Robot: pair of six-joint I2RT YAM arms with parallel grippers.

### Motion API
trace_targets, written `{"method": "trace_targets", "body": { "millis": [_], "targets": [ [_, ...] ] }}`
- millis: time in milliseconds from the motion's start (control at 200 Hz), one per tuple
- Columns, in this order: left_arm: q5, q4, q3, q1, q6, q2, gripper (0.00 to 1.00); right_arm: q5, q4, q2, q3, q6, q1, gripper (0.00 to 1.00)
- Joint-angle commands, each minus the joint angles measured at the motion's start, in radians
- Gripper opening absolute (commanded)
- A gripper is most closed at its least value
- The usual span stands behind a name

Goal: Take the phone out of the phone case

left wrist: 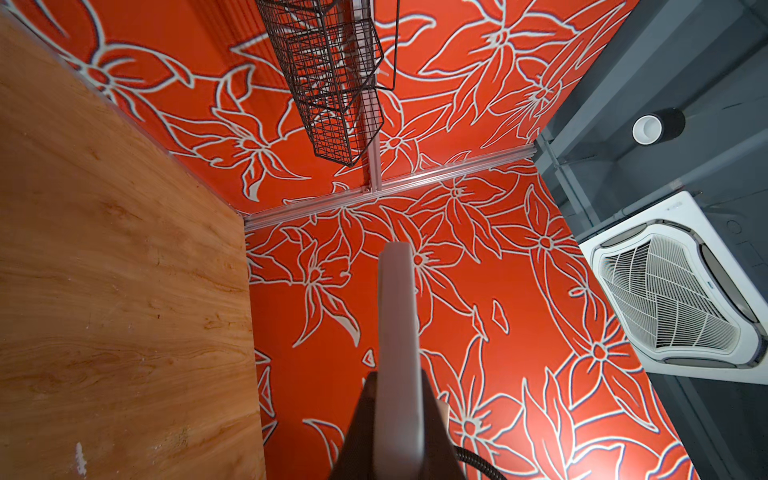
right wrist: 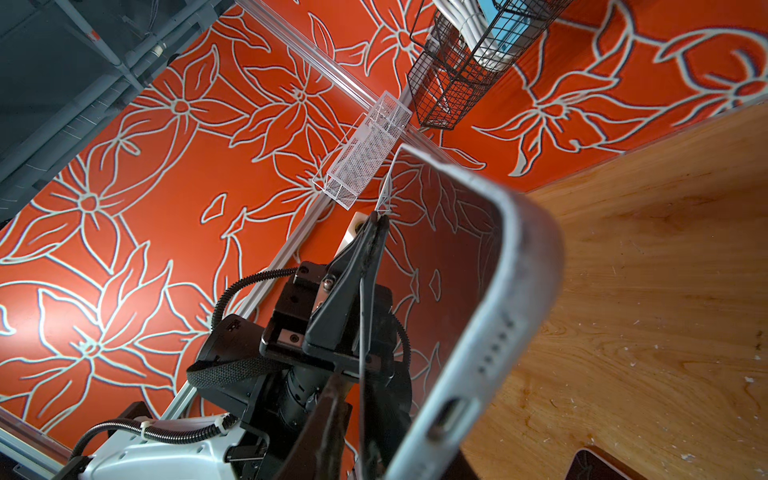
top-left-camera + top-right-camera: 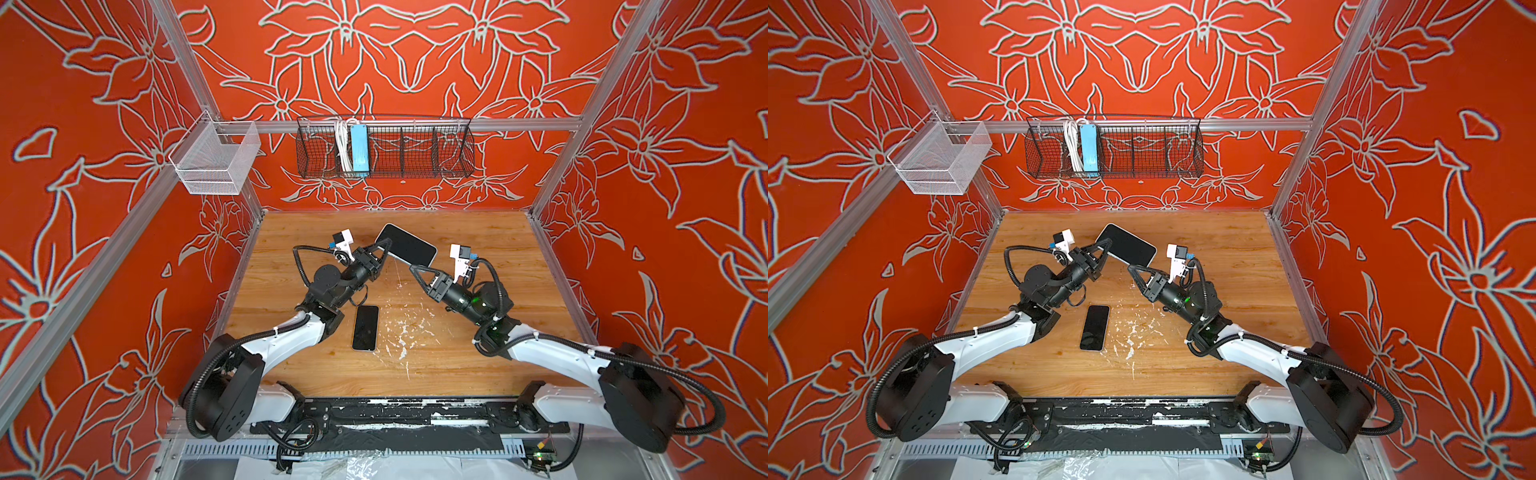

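The phone [image 3: 409, 247] [image 3: 1129, 246], dark glossy screen up, sits in a pale grey phone case [image 2: 519, 291] and is held tilted above the wooden table's far middle. My left gripper [image 3: 387, 243] [image 3: 1109, 243] is shut on the case's near-left corner. In the left wrist view the case [image 1: 397, 316] runs edge-on out from between the fingers. My right gripper [image 3: 412, 268] [image 3: 1130, 268] is closing on the case's near long edge by the port end. In the right wrist view one finger [image 2: 328, 428] lies beside that edge and the other is hidden.
Another black phone [image 3: 365, 328] [image 3: 1095, 327] lies flat on the table [image 3: 478, 332], in front of the grippers. On the back wall hangs a black wire basket [image 3: 415, 149] holding a blue power strip [image 3: 359, 149]. A white mesh basket [image 3: 216, 162] hangs at the left.
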Motion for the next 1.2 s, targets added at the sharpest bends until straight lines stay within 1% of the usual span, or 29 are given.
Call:
{"method": "trace_targets", "body": {
  "millis": [0,160,505,611,811,961,1196],
  "targets": [
    [-0.012,0.113,0.032,-0.002,-0.029,0.016,0.00,0.006,0.079,0.001,0.010,0.012,0.010,0.24],
    [-0.010,0.111,0.026,-0.002,-0.035,0.015,0.00,0.018,0.073,-0.013,0.006,-0.008,0.009,0.21],
    [-0.014,0.078,0.009,-0.002,-0.023,-0.023,0.00,0.045,0.042,-0.054,-0.006,-0.040,0.008,0.20],
    [-0.015,0.082,0.009,-0.002,-0.035,-0.022,0.00,0.044,0.040,-0.052,-0.003,-0.044,0.009,0.16],
    [-0.018,0.082,0.009,-0.002,-0.071,-0.029,0.00,0.045,0.016,-0.048,0.001,-0.071,0.010,0.08],
    [-0.029,0.062,0.005,-0.002,-0.107,-0.046,0.00,0.046,-0.019,-0.046,0.006,-0.112,0.009,0.07],
    [-0.047,0.056,0.006,-0.006,-0.218,-0.059,0.00,0.072,-0.112,-0.051,0.000,-0.239,0.013,0.07]
  ]
}}
